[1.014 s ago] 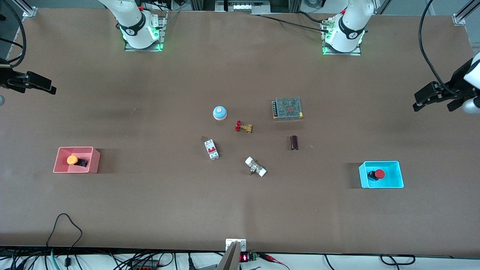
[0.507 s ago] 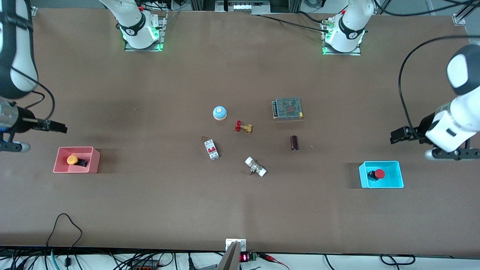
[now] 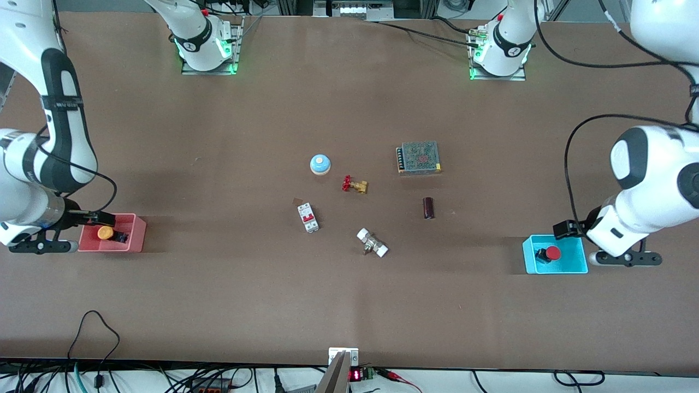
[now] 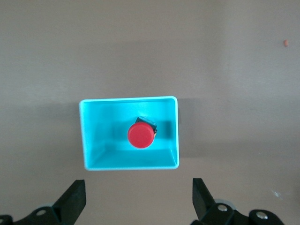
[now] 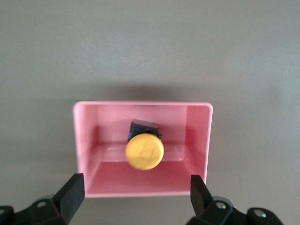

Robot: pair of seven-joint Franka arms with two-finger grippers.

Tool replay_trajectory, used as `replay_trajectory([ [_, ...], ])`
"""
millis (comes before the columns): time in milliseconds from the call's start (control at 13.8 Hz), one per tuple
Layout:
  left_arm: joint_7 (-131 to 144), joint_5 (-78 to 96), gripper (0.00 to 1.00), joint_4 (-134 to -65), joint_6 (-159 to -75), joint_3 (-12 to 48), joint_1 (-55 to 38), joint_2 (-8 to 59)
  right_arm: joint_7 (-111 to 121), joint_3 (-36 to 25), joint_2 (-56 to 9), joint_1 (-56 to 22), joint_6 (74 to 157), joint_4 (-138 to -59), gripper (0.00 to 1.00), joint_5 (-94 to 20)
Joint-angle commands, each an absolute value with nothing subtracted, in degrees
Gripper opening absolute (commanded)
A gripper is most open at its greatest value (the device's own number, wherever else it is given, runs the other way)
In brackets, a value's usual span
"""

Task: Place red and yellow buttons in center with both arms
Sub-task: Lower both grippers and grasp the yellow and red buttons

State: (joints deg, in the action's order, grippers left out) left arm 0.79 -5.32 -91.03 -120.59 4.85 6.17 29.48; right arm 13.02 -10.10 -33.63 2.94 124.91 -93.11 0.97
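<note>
On the brown table (image 3: pixel 349 305), my two arms are the biggest things around, one at each end. The left gripper (image 4: pixel 138 201) hangs over the cyan bin (image 3: pixel 580 256) with its fingers spread wide, and the right gripper (image 5: pixel 137 199) hangs over the pink bin (image 3: pixel 136 234), also spread wide and holding nothing.

The red button (image 4: pixel 140 135) sits inside the cyan bin: round red cap on a short black body. The yellow button (image 5: pixel 145 151) sits inside the pink one, same build, lying on its side with the cap toward my wrist camera.

The wrist views show the finger spread and a faint mark on the yellow cap that I can't read; the front view hides my fingertips under the wrists. Only that front view shows the center (image 3: pixel 355 218), with a power supply (image 3: pixel 419 157), blue dome (image 3: pixel 320 164), breaker (image 3: pixel 308 217) and brass valve (image 3: pixel 355 185) scattered there.
</note>
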Motion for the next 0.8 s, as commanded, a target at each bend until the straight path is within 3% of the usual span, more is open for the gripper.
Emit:
replay_trajectory([
  [0, 0.2, -6.2, 1.0, -89.5, -123.6, 4.7, 6.7, 34.4, 15.3, -9.6, -36.6, 4.2, 127.9, -91.8, 1.0, 1.0],
  [580, 0.3, -6.4, 1.0, -87.9, -128.4, 3.8, 7.2, 40.9, 16.2, -9.4, -39.4, 4.3, 128.2, -91.8, 1.0, 0.9],
  [725, 0.6, -6.2, 0.93, -87.8, -128.4, 3.9, 7.1, 41.3, 17.1, -9.4, -40.2, 5.0, 129.5, -91.8, 1.0, 0.8],
])
